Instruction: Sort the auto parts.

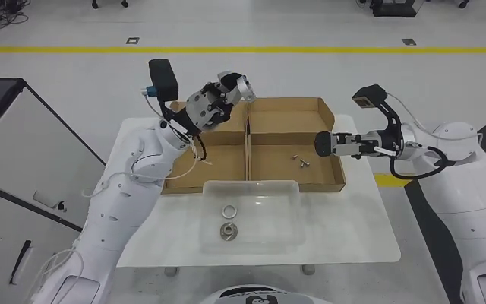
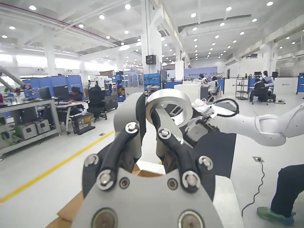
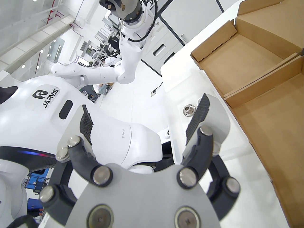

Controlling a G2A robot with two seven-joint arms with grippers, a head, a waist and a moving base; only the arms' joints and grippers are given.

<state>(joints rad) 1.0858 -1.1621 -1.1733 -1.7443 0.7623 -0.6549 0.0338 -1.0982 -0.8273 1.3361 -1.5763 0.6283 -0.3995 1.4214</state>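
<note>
My left gripper (image 2: 148, 110) is raised above the far left corner of the cardboard box (image 1: 247, 148), shut on a silver metal ring (image 2: 169, 110). In the top view the left gripper (image 1: 228, 90) hangs over the box's left compartment (image 1: 216, 163). My right gripper (image 3: 142, 117) is open with nothing between its fingers; in the top view the right gripper (image 1: 323, 144) sits at the right edge of the right compartment (image 1: 277, 171), where small bolts (image 1: 301, 159) lie. A clear tray (image 1: 285, 190) in front holds a white ring (image 1: 228, 210) and a metal flange (image 1: 227, 231).
The white table (image 1: 357, 228) has bare room to the right of the tray and in front of the box. The box's flaps (image 1: 323, 110) stand up along its far and right sides. A white cabinet (image 1: 30, 152) stands left of the table.
</note>
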